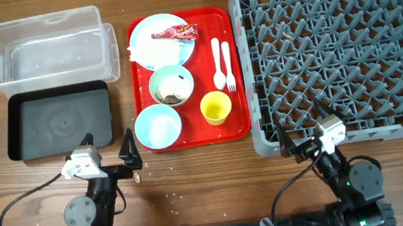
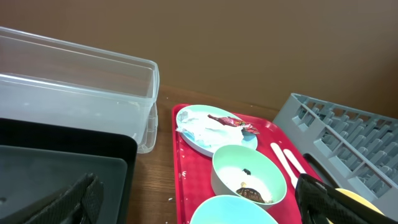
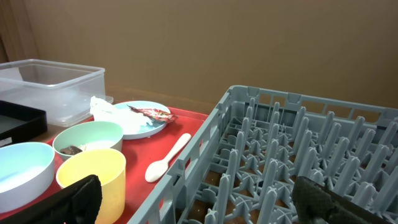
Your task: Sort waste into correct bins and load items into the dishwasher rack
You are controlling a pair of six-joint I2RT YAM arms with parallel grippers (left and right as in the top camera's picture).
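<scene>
A red tray holds a pale blue plate with a white napkin and a red wrapper, a bowl with brown crumbs, an empty blue bowl, a yellow cup, a white spoon and a fork. The grey rack stands right of the tray and holds nothing. The clear box and black tray lie at the left. My left gripper is open at the near table edge, by the black tray. My right gripper is open at the rack's near edge.
Small crumbs lie on the wooden table near the front, between the arms. In the left wrist view the plate and crumb bowl lie ahead. In the right wrist view the cup and spoon lie left of the rack.
</scene>
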